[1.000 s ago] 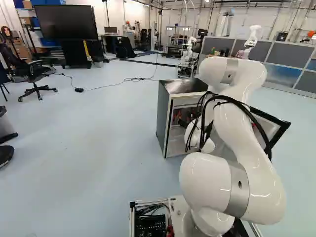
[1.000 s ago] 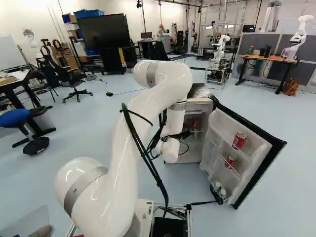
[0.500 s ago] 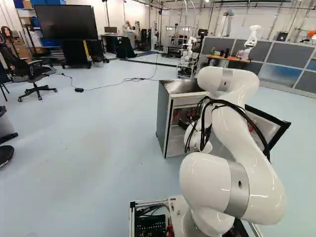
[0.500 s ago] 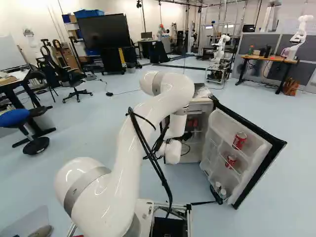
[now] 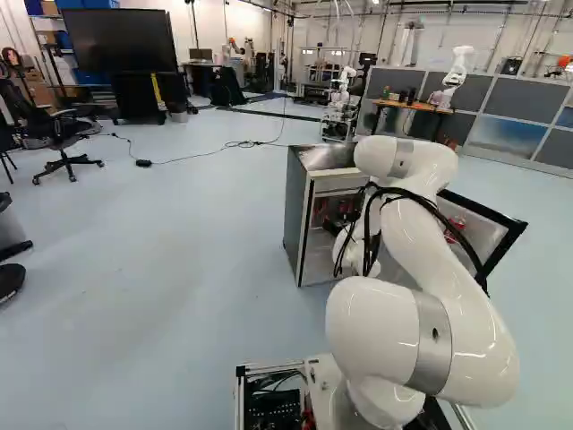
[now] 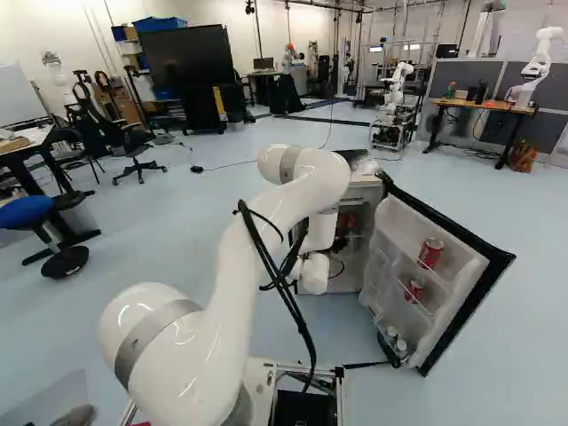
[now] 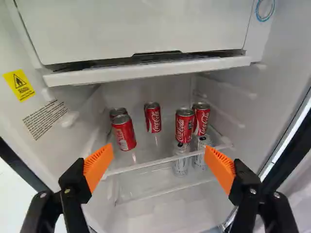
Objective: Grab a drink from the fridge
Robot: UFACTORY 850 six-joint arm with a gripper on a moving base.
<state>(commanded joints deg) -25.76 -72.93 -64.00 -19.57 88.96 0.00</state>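
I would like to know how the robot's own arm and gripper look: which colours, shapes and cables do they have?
The glossy white robot arm has thick, rounded, tube-like links, with silver-grey bands at some joints. Loose black cables run along its outside. The black gripper has two fingers with bright orange pads, finely ridged.

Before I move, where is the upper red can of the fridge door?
The upper red can stands on a shelf of the open fridge door, above the lower red can, right of the arm in the right base view.
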